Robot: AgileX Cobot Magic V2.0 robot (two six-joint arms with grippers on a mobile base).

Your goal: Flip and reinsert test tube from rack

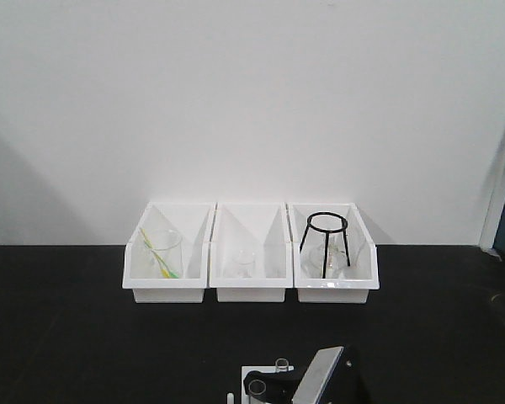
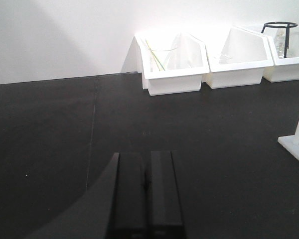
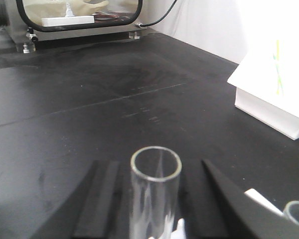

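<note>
Test tube stands upright, open mouth up, between the spread fingers of the right gripper.
Rack sits on the black table; left gripper hangs apart, fingers pressed together.

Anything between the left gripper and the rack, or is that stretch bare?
Bare. In the left wrist view only black tabletop lies between the shut left gripper and the rack at the right edge.
</note>
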